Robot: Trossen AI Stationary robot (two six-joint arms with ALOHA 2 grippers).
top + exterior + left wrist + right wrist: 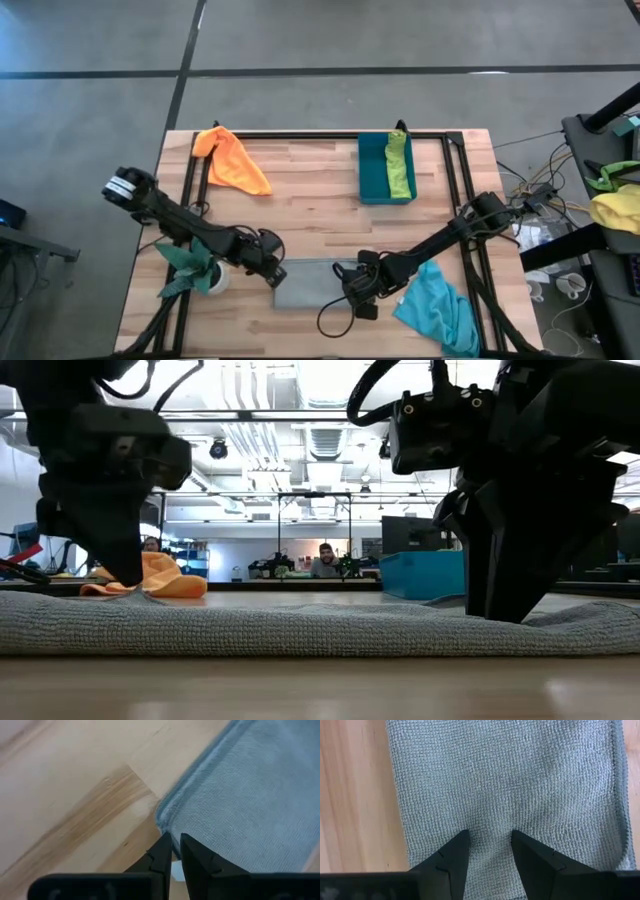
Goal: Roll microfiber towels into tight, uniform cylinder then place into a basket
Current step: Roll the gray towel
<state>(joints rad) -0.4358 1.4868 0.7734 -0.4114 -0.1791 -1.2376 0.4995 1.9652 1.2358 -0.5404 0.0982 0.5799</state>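
High view: grey towel [310, 283] lay flat at the table's [300, 190] near edge.
Left gripper [173, 851]: fingers pinched together on the towel's corner.
Right gripper [489, 851]: fingers apart, tips pressed on the cloth.
Basket [374, 170]: far side, holding the lime towel [399, 165].

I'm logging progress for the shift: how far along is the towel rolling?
Done: the lime green towel lies in the basket. In hand: the grey towel lies flat, unrolled; the left gripper is shut on its corner, and the right gripper stands open with both fingertips on the cloth. Left: the orange towel and turquoise towel lie crumpled on the table.
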